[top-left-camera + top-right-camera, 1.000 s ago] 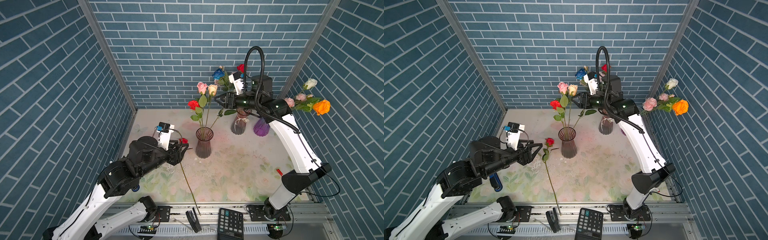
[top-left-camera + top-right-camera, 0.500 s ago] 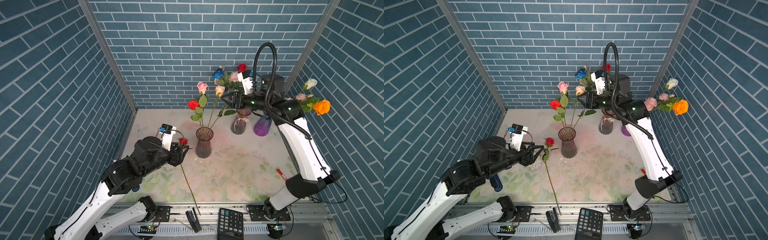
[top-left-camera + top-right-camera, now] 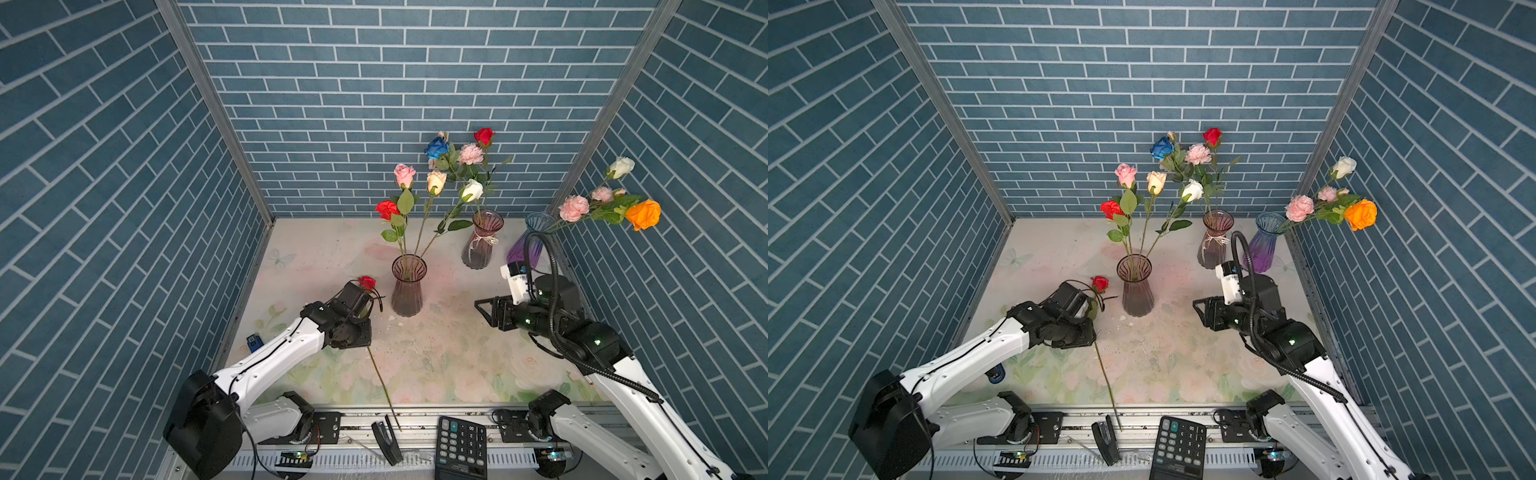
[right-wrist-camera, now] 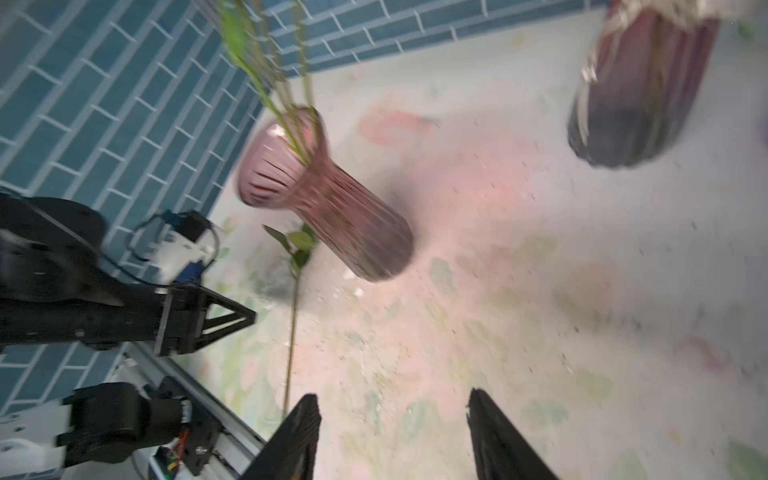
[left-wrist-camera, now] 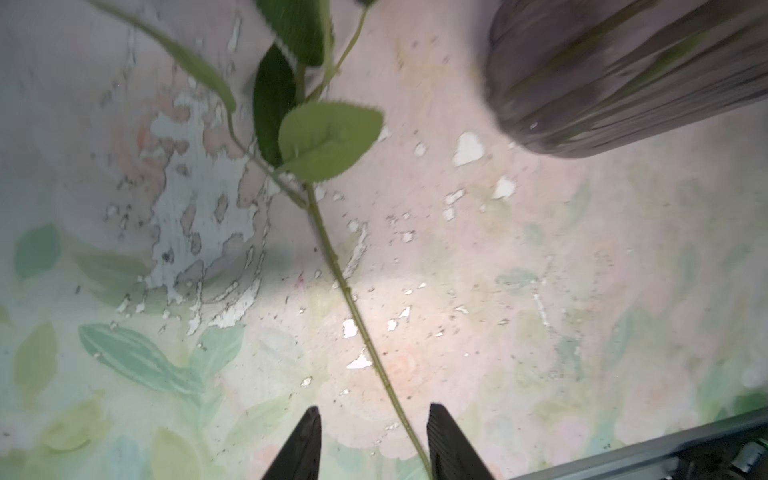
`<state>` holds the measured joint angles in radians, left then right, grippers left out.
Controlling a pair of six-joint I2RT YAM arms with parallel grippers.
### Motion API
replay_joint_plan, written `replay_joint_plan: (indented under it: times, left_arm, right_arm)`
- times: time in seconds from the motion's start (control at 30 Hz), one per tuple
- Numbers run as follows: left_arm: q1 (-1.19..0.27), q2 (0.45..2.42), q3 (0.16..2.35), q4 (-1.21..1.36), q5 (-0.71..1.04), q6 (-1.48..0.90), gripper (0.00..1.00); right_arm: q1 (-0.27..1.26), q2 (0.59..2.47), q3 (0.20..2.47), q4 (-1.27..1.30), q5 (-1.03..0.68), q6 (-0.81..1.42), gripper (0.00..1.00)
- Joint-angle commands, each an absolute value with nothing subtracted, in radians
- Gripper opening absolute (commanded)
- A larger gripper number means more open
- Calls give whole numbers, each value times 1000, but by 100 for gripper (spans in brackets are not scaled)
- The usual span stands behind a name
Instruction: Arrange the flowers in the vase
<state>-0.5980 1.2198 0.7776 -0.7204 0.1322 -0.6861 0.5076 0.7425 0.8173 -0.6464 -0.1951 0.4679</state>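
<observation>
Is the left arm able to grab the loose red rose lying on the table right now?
Probably yes. The stem of the red rose runs between the open fingers of the left gripper, and the nearest vase stands clear to one side.

You see a long-stemmed red rose (image 3: 366,282) lying just left of the upright ribbed mauve vase (image 3: 408,293), which holds four blooms (image 3: 436,181).

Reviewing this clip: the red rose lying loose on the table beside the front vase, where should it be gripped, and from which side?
Grip the red rose on its bare stem below the leaves, coming straight down from above with the jaws across it. There the stem is thin, nearly straight and seems to lie flat; the left gripper straddles it.
</observation>
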Motion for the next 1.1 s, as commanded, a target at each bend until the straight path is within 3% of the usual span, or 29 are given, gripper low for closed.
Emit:
replay_joint_plan:
  times: [0.0,0.27,0.6,0.73,1.07]
  left_arm:
    - [-579,1263,760,-644,138,-743,45]
    - [-530,1382,736,-560,166,-782,47]
    - [-527,1438,773,-553,145,-779,48]
    - [-526,1465,773,-541,146,-777,48]
    - [-526,1504,765,-524,149,-770,33]
  right_arm:
    - [505,673,701,-610,-54,604,59]
    - [506,649,543,-527,-70,681,59]
    - [490,856,532,-393,-195,635,59]
    - [471,859,520,-378,-215,638,58]
    - [415,872,492,-343,-261,653,57]
